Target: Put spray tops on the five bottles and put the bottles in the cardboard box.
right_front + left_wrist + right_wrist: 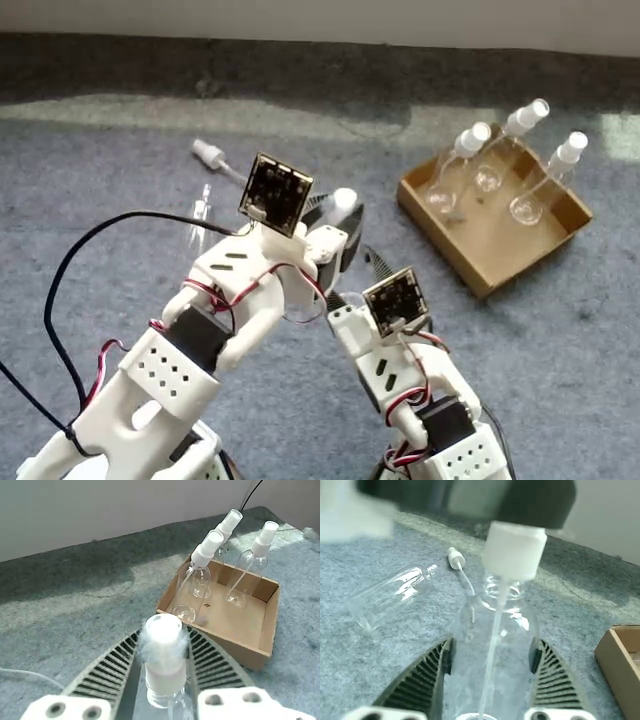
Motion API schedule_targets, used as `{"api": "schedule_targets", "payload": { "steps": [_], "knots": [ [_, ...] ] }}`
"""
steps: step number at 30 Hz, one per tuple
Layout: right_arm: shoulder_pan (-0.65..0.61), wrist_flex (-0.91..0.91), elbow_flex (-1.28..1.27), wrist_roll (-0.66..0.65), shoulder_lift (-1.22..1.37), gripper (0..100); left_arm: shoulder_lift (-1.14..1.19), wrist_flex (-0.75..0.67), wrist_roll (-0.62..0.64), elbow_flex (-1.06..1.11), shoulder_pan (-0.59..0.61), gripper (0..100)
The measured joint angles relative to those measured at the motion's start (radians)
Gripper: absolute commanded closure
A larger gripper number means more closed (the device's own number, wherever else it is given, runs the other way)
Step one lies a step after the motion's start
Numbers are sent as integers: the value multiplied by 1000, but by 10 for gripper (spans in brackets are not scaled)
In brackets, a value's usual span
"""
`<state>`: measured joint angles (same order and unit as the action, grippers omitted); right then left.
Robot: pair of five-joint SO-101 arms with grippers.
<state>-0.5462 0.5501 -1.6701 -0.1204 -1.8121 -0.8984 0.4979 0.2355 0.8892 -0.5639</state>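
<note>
My left gripper point(164, 645) is shut on a white spray top point(162, 630). In the high view that gripper point(338, 218) holds the spray top point(343, 198) at the table's middle. Just under it, my right gripper point(492, 652) is shut on a clear bottle point(495, 630), held upright. The spray top point(514, 550) sits right above the bottle's threaded neck, its tube hanging down inside. The cardboard box point(440, 235) lies to the right with three capped bottles point(455, 165) leaning in it. A bare bottle point(390, 597) and a loose spray top point(456, 557) lie on the carpet.
Grey carpet covers the table. The loose spray top point(208, 152) and the bare bottle point(200, 215) lie left of the grippers. A black cable point(60, 280) loops along the left arm. The box point(225, 642) stands close beyond the held top.
</note>
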Motion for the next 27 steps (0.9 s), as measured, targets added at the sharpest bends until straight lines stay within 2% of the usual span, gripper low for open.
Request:
{"api": "schedule_targets", "payload": {
  "steps": [11,27],
  "knots": [
    [2,2,0,2,2,882,-3,-170,0,137,0,995],
    [-2,2,0,2,2,882,-41,-167,2,163,0,995]
  ]
}}
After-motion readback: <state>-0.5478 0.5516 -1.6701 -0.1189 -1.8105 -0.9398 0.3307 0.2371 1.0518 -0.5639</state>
